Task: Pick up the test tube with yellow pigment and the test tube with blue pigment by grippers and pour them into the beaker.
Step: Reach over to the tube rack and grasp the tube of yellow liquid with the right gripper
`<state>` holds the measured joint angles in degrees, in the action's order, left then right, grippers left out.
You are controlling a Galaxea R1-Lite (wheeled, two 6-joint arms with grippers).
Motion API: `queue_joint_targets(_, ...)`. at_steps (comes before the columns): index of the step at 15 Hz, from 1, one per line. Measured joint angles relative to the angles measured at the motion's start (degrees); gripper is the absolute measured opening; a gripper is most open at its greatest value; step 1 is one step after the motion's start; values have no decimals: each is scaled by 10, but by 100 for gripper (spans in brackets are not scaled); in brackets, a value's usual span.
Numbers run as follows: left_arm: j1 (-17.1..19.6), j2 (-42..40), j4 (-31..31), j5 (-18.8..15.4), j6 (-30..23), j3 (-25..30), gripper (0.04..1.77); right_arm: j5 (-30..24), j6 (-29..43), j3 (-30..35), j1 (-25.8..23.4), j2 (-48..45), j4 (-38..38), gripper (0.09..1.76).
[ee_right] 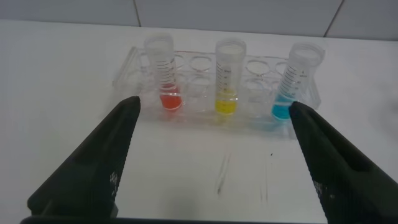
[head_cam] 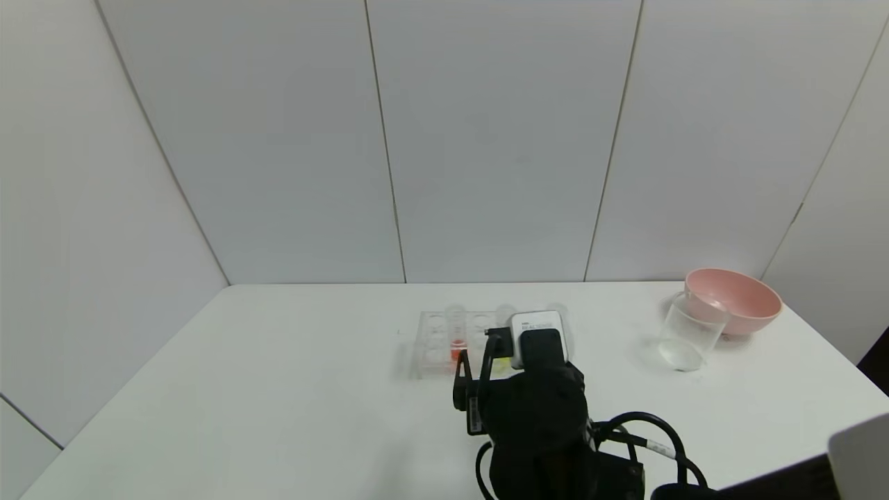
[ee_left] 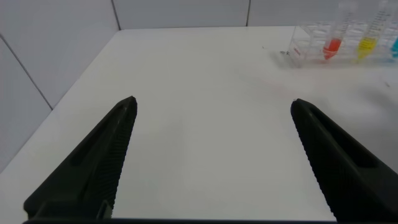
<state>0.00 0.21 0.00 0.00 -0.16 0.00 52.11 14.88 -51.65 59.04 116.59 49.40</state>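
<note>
While black graduation marks ring each tube, right gripper [ee_right: 211, 165] wide before yellow tube [ee_right: 228, 78], left gripper [ee_left: 211, 155] wide.

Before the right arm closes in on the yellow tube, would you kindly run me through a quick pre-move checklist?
1. Right gripper open, nothing held: ok.
2. Test tube with yellow pigment upright in the tube rack, centred ahead of the jaws: ok.
3. Test tube with blue pigment and the red-orange tube stand apart from it: ok.
4. Beaker upright beside the pink bowl: ok.
5. Left gripper open over bare table, away from the rack: ok.
6. Tubes uncapped: cannot tell.
</note>
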Motion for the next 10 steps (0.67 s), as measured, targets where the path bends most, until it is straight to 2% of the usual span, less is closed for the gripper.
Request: queue_joint_targets(10, 0, 0, 0, 0, 0, 0, 176, -84, -15, -94, -99, 104, 5, 171)
